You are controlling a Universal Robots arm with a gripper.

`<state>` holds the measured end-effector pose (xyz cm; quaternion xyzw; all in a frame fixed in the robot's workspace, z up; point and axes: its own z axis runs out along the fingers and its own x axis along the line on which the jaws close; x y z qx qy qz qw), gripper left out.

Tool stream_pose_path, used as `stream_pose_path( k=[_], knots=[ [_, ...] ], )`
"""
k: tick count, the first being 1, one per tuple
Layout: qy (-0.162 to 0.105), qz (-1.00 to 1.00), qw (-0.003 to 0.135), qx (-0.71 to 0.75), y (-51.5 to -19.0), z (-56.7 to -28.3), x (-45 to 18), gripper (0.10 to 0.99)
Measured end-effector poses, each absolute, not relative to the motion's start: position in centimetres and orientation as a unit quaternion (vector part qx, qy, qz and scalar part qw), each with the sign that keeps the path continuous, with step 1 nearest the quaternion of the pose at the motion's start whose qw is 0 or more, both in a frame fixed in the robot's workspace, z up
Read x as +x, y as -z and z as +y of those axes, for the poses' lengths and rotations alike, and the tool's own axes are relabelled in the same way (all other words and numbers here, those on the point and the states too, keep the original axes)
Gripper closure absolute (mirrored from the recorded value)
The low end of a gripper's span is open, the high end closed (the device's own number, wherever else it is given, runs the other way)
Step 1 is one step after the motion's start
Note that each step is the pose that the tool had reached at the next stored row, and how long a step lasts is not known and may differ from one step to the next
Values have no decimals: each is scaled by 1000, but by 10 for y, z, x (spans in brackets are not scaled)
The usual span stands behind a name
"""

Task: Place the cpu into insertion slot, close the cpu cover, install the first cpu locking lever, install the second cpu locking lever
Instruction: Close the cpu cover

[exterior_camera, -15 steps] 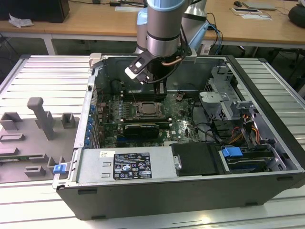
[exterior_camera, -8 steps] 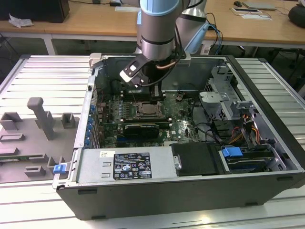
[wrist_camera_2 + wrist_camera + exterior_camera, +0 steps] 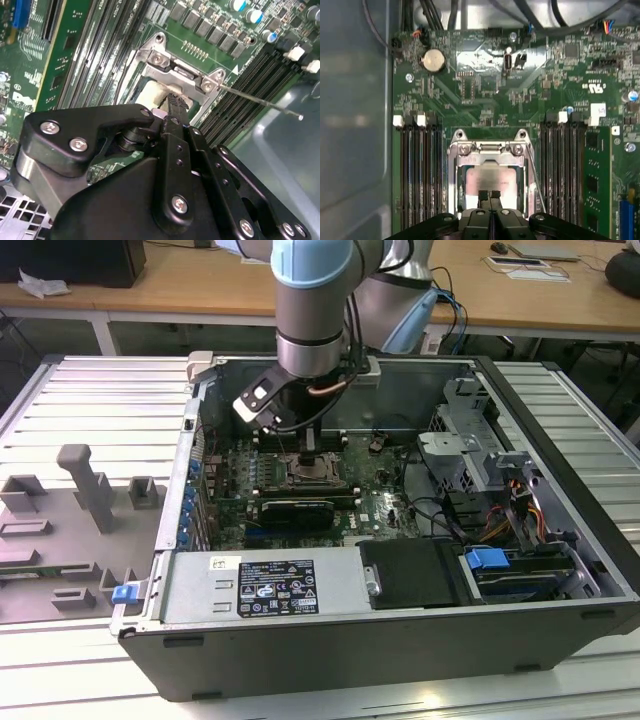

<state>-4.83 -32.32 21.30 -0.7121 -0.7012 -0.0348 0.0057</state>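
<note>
The tool (image 3: 489, 196) is held shut and empty directly over the cpu (image 3: 490, 176), which is seated in the slot (image 3: 461, 172); a lever (image 3: 534, 175) is seen raised just beside.

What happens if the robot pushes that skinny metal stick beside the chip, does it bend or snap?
The stick is long, thin wire, so it probably flexes and springs back rather than snapping. One end sits at the socket corner, so it likely swings there instead of sliding. Being smooth and narrow, it may slip off a push.
</note>
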Motion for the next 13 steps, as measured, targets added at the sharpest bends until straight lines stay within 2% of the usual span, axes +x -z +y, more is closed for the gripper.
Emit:
stream_pose_path(
  k=[13],
  knots=[
    [34,-701,6,-712,-205,-323,-53,980]
  ],
)
